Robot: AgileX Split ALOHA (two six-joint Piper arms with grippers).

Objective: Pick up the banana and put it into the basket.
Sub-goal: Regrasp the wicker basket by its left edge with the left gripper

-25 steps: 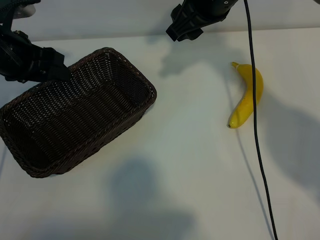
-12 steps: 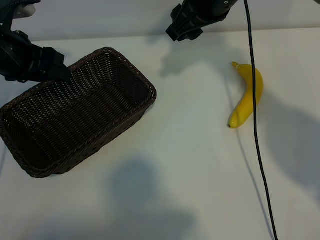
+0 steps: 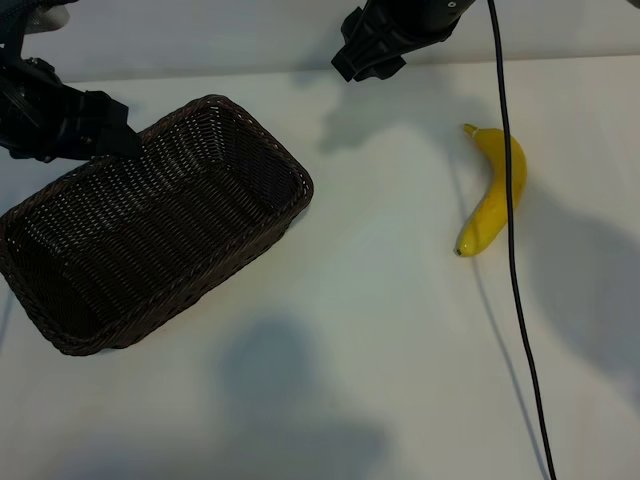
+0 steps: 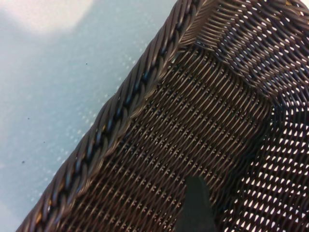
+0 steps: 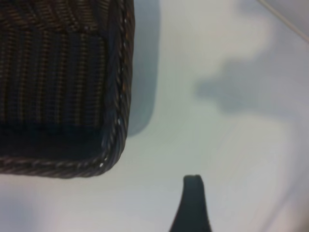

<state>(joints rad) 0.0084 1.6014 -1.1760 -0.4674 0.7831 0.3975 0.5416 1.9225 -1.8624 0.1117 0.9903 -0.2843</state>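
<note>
At the left of the exterior view one basket (image 3: 150, 225) sits on the white table (image 3: 350, 330), nothing in it. At the right, one banana (image 3: 492, 190) lies flat on the table, well apart from the basket, with one black cable (image 3: 515, 260) running across it. Farther back, the left gripper (image 3: 105, 130) hangs over the basket's upper-left rim, jaws spread and holding nothing. The right gripper (image 3: 365, 55), top centre, is likewise spread and holds nothing.
</note>
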